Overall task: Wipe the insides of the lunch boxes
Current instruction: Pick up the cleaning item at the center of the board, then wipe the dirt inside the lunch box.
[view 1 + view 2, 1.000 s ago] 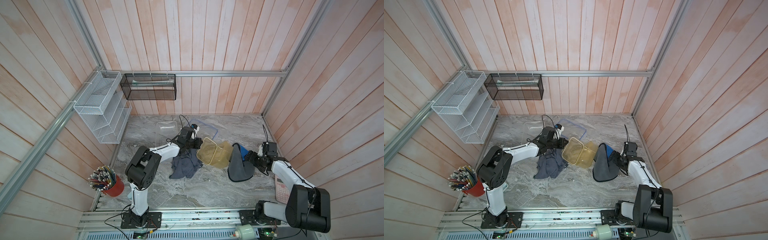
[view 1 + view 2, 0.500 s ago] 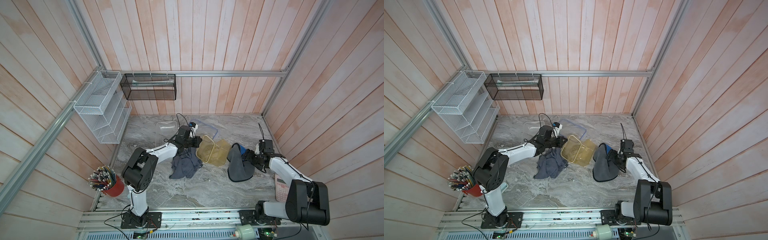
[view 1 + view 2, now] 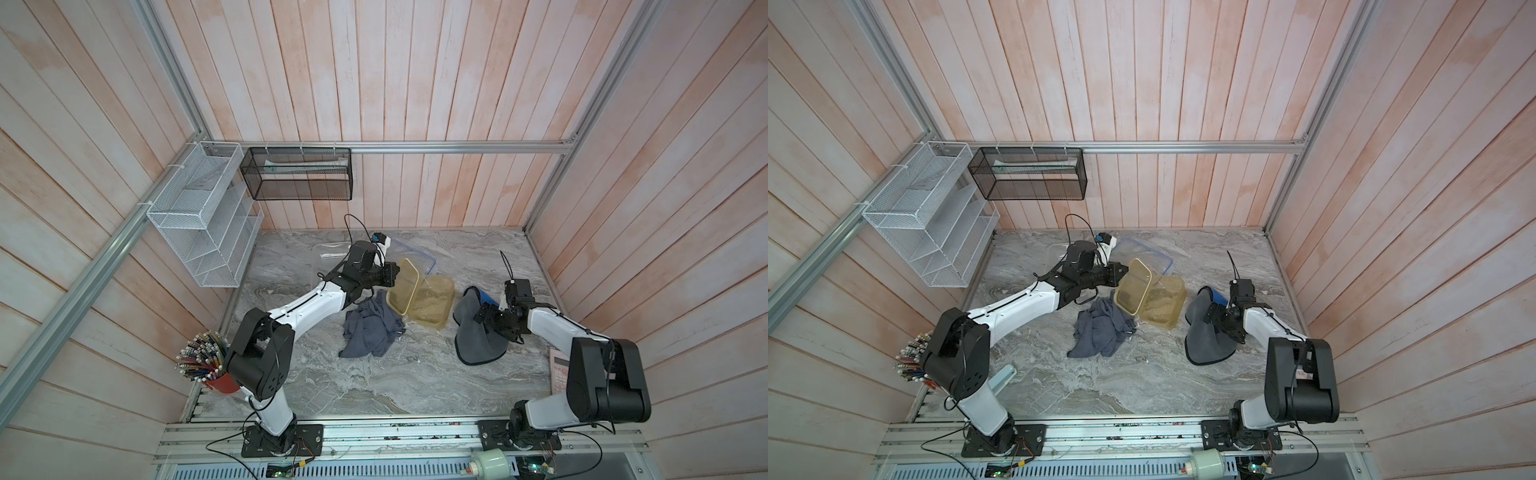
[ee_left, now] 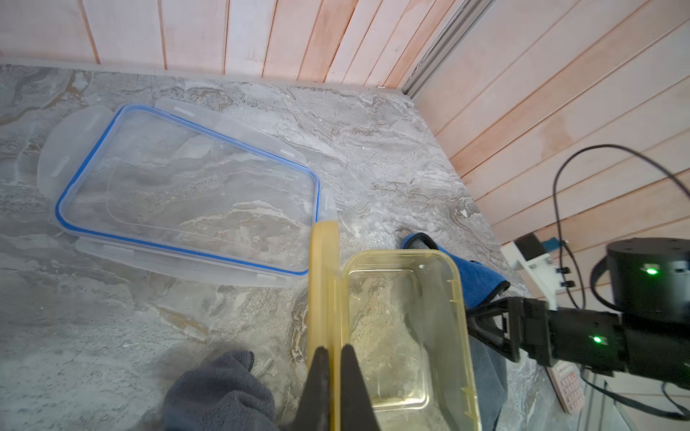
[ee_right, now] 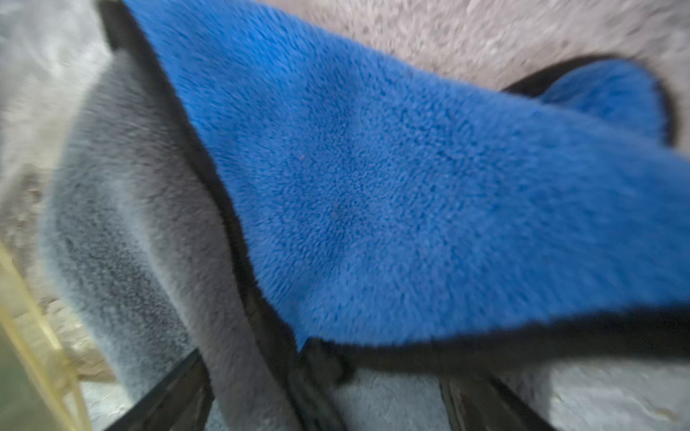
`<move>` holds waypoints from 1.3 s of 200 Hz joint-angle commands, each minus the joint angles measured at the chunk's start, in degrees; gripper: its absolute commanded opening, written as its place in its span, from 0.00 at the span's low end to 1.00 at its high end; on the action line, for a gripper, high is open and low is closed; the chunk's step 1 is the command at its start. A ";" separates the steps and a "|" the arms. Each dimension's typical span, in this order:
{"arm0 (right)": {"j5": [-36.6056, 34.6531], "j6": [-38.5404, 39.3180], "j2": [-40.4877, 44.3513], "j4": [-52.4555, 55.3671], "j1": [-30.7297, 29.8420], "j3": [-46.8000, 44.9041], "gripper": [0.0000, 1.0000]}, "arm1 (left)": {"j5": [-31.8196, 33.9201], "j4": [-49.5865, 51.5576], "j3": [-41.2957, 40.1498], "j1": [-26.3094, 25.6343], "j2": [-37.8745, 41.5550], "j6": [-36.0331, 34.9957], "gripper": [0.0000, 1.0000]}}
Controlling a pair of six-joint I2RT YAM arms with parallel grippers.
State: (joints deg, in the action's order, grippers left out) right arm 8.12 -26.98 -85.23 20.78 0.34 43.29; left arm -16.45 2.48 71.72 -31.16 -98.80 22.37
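Left fingers [image 4: 317, 384] pinch flat amber-yellow plastic lid [image 4: 323, 268] upright beside translucent amber-yellow rectangular tub [image 4: 392, 336], worktop [image 3: 415, 374] centre. Larger clear plastic tub [image 3: 326, 266] far left, behind left arm [image 3: 316, 303]. Right fingers [image 5: 175, 392] spread astride grey-and-blue fleece cloth [image 5: 373, 186].

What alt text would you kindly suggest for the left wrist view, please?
The left gripper pinches an amber lid upright beside the open amber lunch box on a marble table. A blue-rimmed clear lid lies flat beyond it.
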 commanded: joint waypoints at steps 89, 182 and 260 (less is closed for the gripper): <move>1.08 0.89 -2.75 -6.81 0.13 -1.54 0.13 | -10.09 0.61 -1.25 0.22 1.76 3.45 0.00; -0.30 4.86 20.62 3.78 -8.12 11.82 0.00 | -8.91 4.15 1.30 -0.13 0.28 3.29 0.00; -5.30 2.64 5.60 10.67 -26.05 16.09 0.00 | -6.63 4.86 2.19 -0.29 0.62 3.69 0.00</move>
State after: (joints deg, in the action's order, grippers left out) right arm 4.95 -23.77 -76.58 25.08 -24.51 59.44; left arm -24.51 7.14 71.88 -31.20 -98.70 25.80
